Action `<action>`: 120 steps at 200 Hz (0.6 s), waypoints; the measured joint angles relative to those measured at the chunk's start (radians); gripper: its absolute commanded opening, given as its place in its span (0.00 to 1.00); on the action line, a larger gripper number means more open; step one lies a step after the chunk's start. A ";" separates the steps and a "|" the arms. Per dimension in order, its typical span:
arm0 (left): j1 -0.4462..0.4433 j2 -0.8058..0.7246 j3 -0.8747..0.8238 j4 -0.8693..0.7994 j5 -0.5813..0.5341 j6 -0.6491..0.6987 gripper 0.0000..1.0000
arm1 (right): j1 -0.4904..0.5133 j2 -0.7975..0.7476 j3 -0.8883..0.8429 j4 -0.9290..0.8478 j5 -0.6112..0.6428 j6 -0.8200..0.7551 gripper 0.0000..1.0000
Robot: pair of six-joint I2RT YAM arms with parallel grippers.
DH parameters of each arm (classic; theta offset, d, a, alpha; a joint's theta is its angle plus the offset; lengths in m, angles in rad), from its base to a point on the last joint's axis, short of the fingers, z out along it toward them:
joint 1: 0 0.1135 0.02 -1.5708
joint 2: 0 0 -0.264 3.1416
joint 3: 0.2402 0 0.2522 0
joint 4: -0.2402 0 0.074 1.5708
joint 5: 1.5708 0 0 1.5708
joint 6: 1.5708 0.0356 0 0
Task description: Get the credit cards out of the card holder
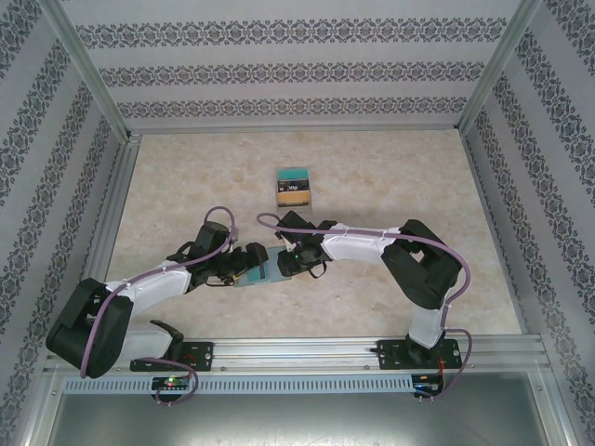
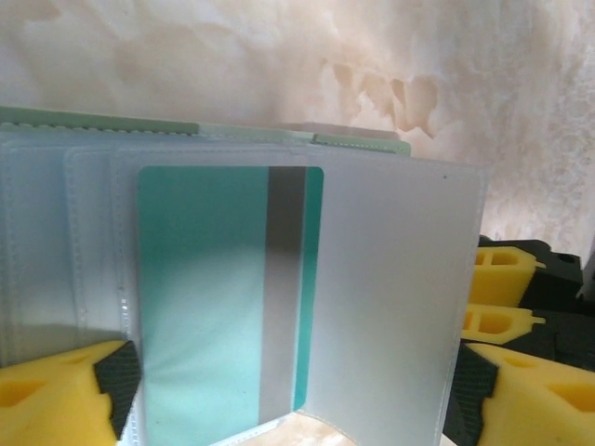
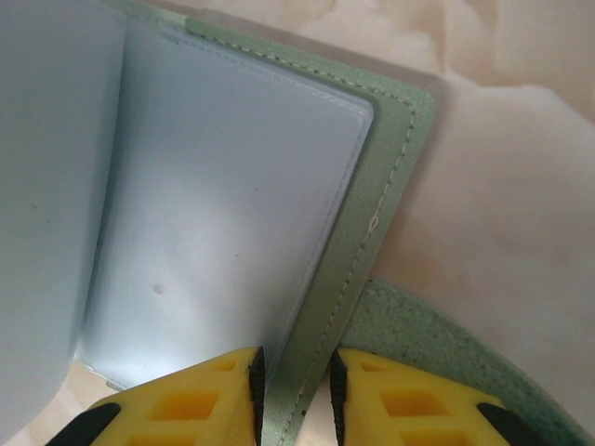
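The grey-green card holder [image 1: 257, 275] lies open on the table between both grippers. My right gripper [image 3: 293, 395] is partly open around the edge of its stitched green cover [image 3: 372, 232]. My left gripper [image 2: 293, 395] is open, its yellow fingers [image 2: 56, 395] spread wide on either side of the clear pocket pages [image 2: 400, 297]. A teal credit card [image 2: 204, 297] with a grey stripe sits inside one pocket. Three more cards lie in a case farther back on the table, a teal, a black and an orange one [image 1: 295, 193] in a row.
Patterned walls and a metal frame [image 1: 102, 214] enclose the pale marble-look table [image 1: 390, 177]. The right gripper's yellow fingers [image 2: 502, 279] show just right of the pocket pages in the left wrist view. Both arm bases are bolted to the near rail [image 1: 297, 353].
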 measured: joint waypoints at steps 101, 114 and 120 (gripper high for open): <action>0.000 -0.022 0.008 -0.027 -0.010 0.016 1.00 | -0.073 -0.124 -0.089 0.061 -0.025 0.037 0.32; 0.000 -0.034 0.008 -0.046 -0.023 0.021 0.99 | -0.084 -0.165 -0.090 0.081 -0.035 0.046 0.31; 0.000 -0.038 0.008 -0.051 -0.028 0.022 0.99 | -0.088 -0.180 -0.090 0.099 -0.046 0.050 0.29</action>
